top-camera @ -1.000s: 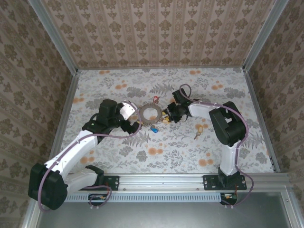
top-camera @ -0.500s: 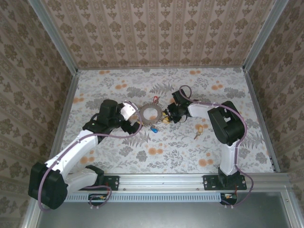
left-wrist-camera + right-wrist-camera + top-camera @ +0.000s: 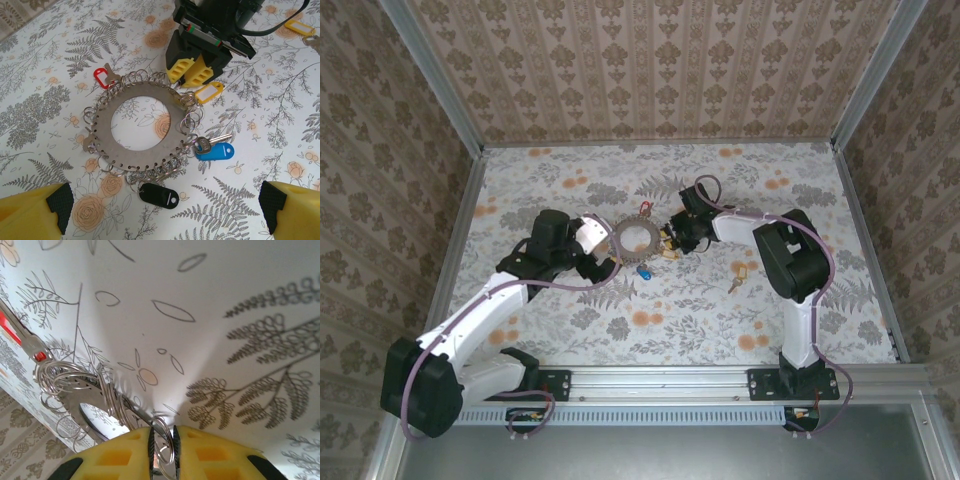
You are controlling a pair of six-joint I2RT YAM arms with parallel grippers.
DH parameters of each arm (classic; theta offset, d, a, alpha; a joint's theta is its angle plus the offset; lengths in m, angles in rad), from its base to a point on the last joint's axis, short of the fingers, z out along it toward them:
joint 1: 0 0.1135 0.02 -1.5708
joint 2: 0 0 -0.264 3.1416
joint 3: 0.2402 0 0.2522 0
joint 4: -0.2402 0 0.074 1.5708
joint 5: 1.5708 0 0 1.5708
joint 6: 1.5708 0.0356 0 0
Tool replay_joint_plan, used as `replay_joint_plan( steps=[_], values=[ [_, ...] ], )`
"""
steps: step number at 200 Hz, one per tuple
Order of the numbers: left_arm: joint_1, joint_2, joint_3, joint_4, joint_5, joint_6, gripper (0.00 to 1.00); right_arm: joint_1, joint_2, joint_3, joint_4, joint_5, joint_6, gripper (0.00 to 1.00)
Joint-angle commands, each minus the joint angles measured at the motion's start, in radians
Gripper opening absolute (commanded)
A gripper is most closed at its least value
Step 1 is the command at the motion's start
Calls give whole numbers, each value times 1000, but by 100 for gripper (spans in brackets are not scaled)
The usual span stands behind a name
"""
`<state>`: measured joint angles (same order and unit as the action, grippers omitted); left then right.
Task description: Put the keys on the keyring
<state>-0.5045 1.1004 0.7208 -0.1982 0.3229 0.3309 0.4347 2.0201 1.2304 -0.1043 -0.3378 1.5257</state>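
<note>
The keyring (image 3: 637,239) is a flat grey disc with an open centre; small wire rings hang from the holes round its rim (image 3: 131,160). Keys with red (image 3: 104,77), blue (image 3: 215,150) and black (image 3: 159,195) tags hang from it. My right gripper (image 3: 670,243) is at its right edge, closing on one small wire ring (image 3: 169,442) that sits between its pads, beside a yellow tag (image 3: 207,92). In the right wrist view the disc (image 3: 82,395) tilts up just ahead of the fingers. My left gripper (image 3: 166,205) hovers open on the disc's near-left side, holding nothing.
A loose key with a yellow tag (image 3: 740,272) lies on the flowered table near the right arm, and shows far off in the left wrist view (image 3: 299,26). Papered walls with metal rails (image 3: 460,230) enclose the table on three sides.
The right gripper's jaws have closed a little further on the wire ring and edged up-left toward the disc. The left arm has barely moved.
</note>
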Motion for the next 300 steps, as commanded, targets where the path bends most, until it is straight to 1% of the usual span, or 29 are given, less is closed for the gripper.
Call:
replay_joint_plan(
  steps=[1,29,64,116,148,160,186,199,217,234,253,279,286,300],
  values=[
    [-8,9,17,-20,20,10,99,-5,17,30,-5,28,27,21],
    [-8,12,14,-11,15,9,99,-5,23,44,0,29,27,20],
    [-8,25,23,-20,31,11,99,-5,29,63,-4,33,27,14],
    [-8,25,24,-23,35,11,99,-4,45,51,3,8,48,8],
    [-8,20,20,-9,44,8,99,-5,25,52,6,4,28,2],
    [-7,5,8,13,82,7,100,-5,13,67,7,-10,-20,0],
    [-5,-75,-44,122,255,41,100,-6,-64,70,14,-34,-160,0],
    [-6,-117,-67,167,295,75,99,-8,-103,80,-3,-68,-220,0],
    [-8,-156,-89,197,302,148,96,-6,-144,110,-63,-122,-294,0],
    [-8,-167,-98,213,281,185,92,-2,-180,117,-96,-174,-303,0],
    [-9,-154,-96,229,252,191,82,9,-223,133,-168,-193,-296,0],
    [-12,-136,-101,302,210,177,69,36,-280,163,-261,-201,-277,0],
    [-15,-128,-100,319,198,174,63,44,-292,170,-279,-201,-272,0],
    [-23,-102,-91,337,181,167,58,58,-309,191,-335,-203,-261,0]
  ],
)
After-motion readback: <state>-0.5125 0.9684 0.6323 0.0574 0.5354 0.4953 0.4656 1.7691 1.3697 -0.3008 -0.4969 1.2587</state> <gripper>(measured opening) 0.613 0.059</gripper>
